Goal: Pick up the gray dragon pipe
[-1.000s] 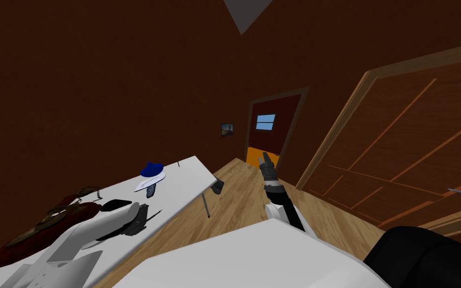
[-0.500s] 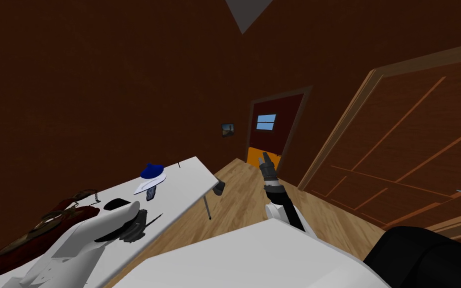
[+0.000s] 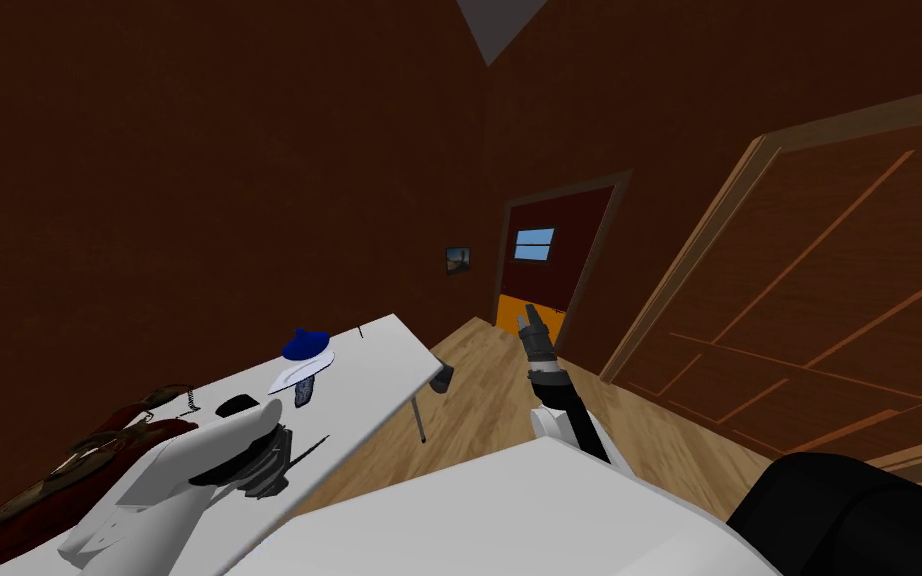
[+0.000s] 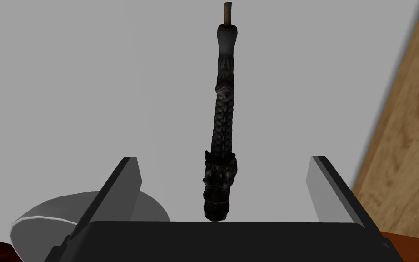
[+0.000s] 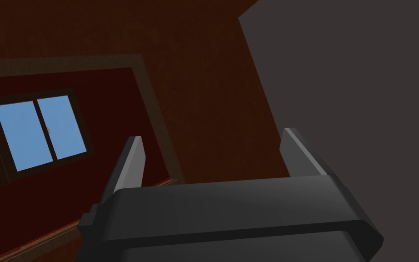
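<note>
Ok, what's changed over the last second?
The left pincer has eased lower and back toward me over the white table. It is open, with the dark dragon pipe lying between its blades, and nothing is gripped yet. My head camera shifted slightly. The right pincer stays raised and open.

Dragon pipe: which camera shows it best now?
Left wrist view: the dark scaled pipe lies full length on the white table, centred inside the open left tool. Head view gives a thin dark sliver ahead of that tool. Right wrist view faces away.
</note>
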### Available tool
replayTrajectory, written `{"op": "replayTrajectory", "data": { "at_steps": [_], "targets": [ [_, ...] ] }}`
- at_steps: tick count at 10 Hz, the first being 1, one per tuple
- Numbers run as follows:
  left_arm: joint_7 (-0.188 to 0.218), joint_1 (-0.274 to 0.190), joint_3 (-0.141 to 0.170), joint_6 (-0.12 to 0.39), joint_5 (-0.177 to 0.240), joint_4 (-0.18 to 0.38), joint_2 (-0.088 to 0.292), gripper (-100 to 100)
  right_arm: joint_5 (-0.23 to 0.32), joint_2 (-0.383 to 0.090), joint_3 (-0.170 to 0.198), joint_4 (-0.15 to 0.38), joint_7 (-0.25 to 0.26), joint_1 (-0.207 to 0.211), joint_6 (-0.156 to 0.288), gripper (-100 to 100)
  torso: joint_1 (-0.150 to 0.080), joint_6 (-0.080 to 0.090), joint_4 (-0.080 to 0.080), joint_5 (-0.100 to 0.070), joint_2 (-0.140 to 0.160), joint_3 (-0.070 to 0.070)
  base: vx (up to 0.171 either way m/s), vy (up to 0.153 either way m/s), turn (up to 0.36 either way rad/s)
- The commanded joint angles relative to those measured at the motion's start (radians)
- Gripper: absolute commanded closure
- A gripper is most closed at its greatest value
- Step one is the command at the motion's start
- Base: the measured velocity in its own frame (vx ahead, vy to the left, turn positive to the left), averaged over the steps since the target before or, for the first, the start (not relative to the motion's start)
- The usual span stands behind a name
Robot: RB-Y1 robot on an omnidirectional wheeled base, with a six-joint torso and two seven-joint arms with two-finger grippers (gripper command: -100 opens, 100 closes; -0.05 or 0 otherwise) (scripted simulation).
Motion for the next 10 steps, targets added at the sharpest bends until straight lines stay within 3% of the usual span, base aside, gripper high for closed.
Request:
{"op": "replayTrajectory", "data": {
  "at_steps": [1,2,3,4,6,7,8,10],
  "targets": [
    [0.017,-0.011,0.0,0.03,0.0,0.024,0.002,-100,0.0,0.0,0.0,0.0,0.0,0.0,0.0,0,0.0,0.0,0.0,0.0,0.0,0.0,0.05,0.068,0.004],
    [0.009,-0.003,0.001,0.019,0.0,0.01,0.0,-100,0.0,0.0,0.0,0.0,0.0,0.0,0.0,0,0.0,0.0,0.0,0.0,0.0,0.0,0.021,0.032,-0.003],
    [0.011,-0.004,0.001,0.023,0.001,0.012,0.0,0,0.0,0.0,0.0,0.0,0.0,0.0,0.0,0,-0.002,0.0,0.0,0.0,0.002,0.001,0.004,0.006,-0.001],
    [0.009,-0.004,-0.006,-0.012,-0.005,0.041,-0.006,-100,0.0,0.0,0.0,0.0,0.0,0.0,0.0,0,-0.003,0.0,0.001,-0.001,0.003,0.002,0.008,0.009,0.013],
    [0.006,-0.004,-0.015,-0.055,-0.012,0.079,-0.015,-100,0.0,0.0,0.0,0.0,0.0,0.0,0.0,0,-0.003,0.0,0.001,-0.001,0.003,0.002,0.015,0.011,0.01],
    [0.009,-0.004,-0.014,-0.038,-0.012,0.064,-0.014,-100,0.0,0.0,0.0,0.0,0.0,0.0,0.0,0,-0.003,0.0,0.001,-0.001,0.003,0.001,0.007,0.006,0.001],
    [0.009,-0.003,-0.015,-0.042,-0.012,0.065,-0.015,100,0.0,0.0,0.0,0.0,0.0,0.0,0.0,0,-0.004,0.0,0.001,-0.001,0.003,0.002,0.0,0.0,0.0],
    [0.009,-0.003,-0.015,-0.041,-0.012,0.065,-0.015,100,0.0,0.0,0.0,0.0,0.0,0.0,0.0,0,-0.003,0.0,0.001,-0.001,0.003,0.002,0.0,0.0,0.0]
  ]
}}
